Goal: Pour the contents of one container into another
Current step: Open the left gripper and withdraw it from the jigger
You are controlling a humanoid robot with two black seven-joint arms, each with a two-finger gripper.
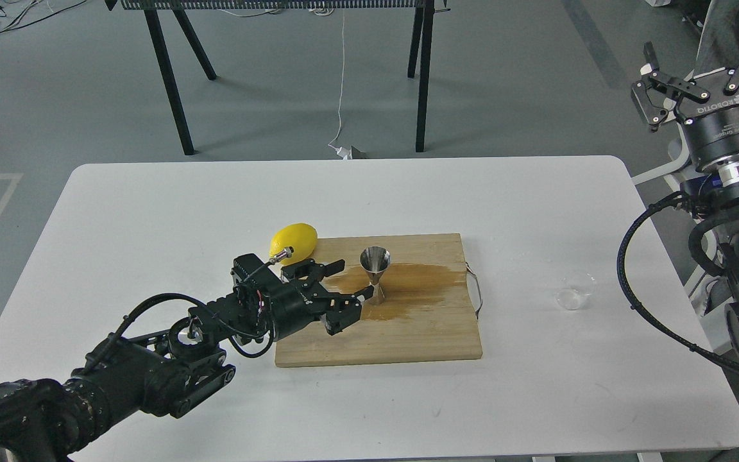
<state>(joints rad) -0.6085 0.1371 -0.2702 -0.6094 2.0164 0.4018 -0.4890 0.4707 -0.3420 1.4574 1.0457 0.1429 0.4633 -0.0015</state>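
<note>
Our left pincer [355, 278] spread beside the jigger [376, 274].
We see the jigger upright on the board [408, 333], just right of its fingertips; the clear cup [575, 292] lies well apart on the worktop [151, 205]; our right pincer [703, 70] hangs spread, aloft.

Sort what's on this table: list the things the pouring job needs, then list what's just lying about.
Needed for the pour:
- clear cup, on the bare table right of the board
- steel jigger, upright on the board
- left gripper, open beside the jigger
- right gripper, open, raised off to the right

Just lying about:
- lemon
- wooden cutting board, with a wet stain
</note>
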